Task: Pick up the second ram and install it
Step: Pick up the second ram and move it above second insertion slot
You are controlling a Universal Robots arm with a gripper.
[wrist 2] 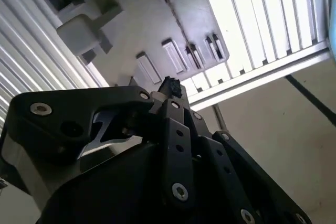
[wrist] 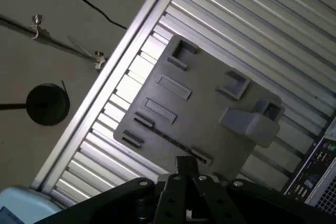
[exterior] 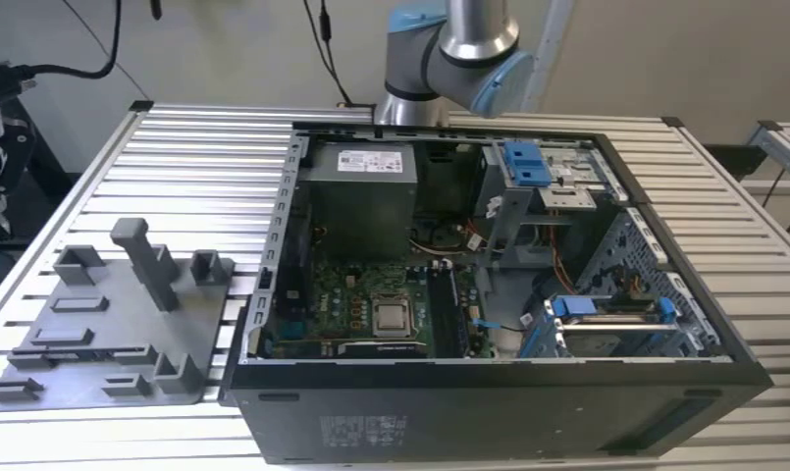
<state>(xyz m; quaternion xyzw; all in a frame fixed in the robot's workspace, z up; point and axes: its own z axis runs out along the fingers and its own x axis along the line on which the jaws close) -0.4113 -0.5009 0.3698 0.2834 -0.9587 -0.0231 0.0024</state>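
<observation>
Empty, fingers (wrist: 180,167) together, the gripper (wrist: 187,165) hovers over the holder plate (wrist: 210,103) by the table (wrist: 252,24) edge; the second ram (wrist: 169,140) looks light, stiff, fragile: grip its faces mid-length

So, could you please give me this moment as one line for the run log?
gripper: above grey holder plate | thin dark strip on plate: possibly second ram | PC case: open, beside plate
</observation>
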